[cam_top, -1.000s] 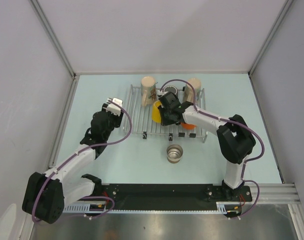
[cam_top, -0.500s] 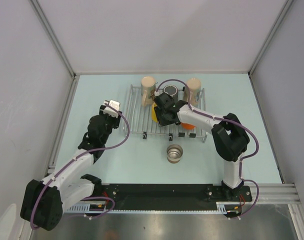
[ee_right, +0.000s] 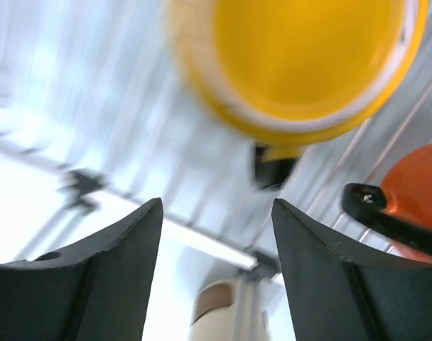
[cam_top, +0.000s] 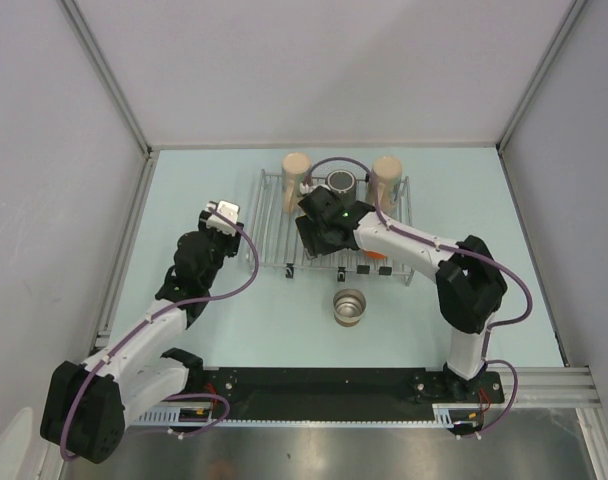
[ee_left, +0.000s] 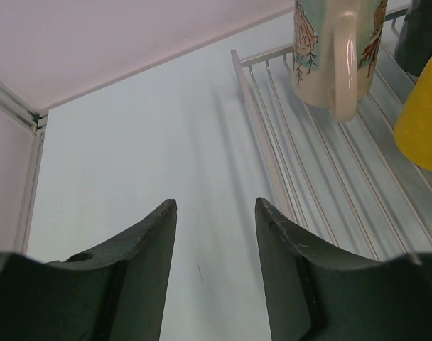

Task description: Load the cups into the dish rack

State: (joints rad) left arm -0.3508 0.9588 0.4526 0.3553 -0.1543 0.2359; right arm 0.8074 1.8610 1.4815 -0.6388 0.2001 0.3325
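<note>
the right pincer (ee_right: 216,207) hangs over the dish rack (cam_top: 274,215) with its jaws spread well apart and nothing between them. the yellow cup (ee_right: 308,57) sits on the wires just beyond its fingertips, clear of both, mouth turned toward the wrist camera, and the orange cup (ee_right: 418,202) is just beside it on the rack. along the rack's far edge stand the patterned cream cup (ee_left: 330,42), the dark cup (cam_top: 339,182) and the plain cream cup (cam_top: 387,172). the steel cup (cam_top: 349,306) stands on the table (cam_top: 264,300), near the rack's front edge but off it. the left pincer (ee_left: 214,213) hovers over bare table left of the rack – about half open, holding nothing.
</note>
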